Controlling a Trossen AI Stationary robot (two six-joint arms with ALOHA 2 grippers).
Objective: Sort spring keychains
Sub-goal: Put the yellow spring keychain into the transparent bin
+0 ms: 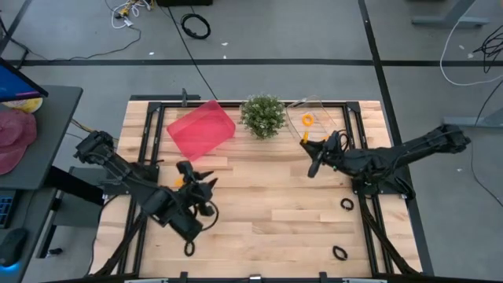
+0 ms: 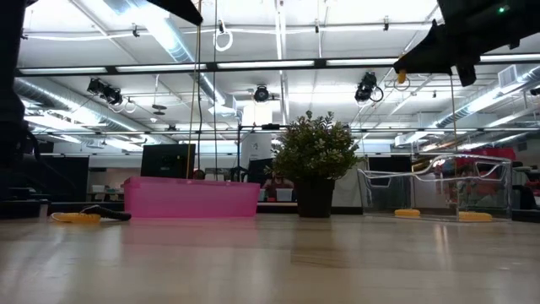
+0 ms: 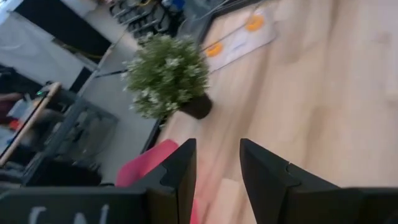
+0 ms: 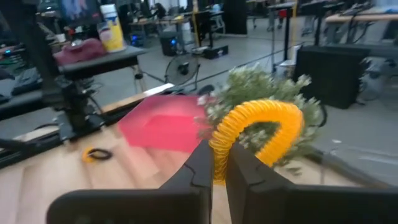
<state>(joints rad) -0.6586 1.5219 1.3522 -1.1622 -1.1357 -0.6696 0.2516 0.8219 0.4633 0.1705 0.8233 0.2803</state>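
I see an orange spring keychain (image 4: 256,129) pinched in my right gripper (image 4: 219,163), raised just right of the potted plant (image 1: 262,115), beside the clear bin (image 1: 316,106). My left gripper (image 3: 216,163) hangs with jaws parted, well to the plant's front-left, past the pink bin (image 1: 201,129).

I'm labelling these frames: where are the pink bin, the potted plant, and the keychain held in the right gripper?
pink bin (image 1: 201,129): high view, middle of its floor.
potted plant (image 1: 262,115): high view, centre of the foliage.
orange-yellow spring keychain (image 4: 258,127): right wrist view, top of the coil.
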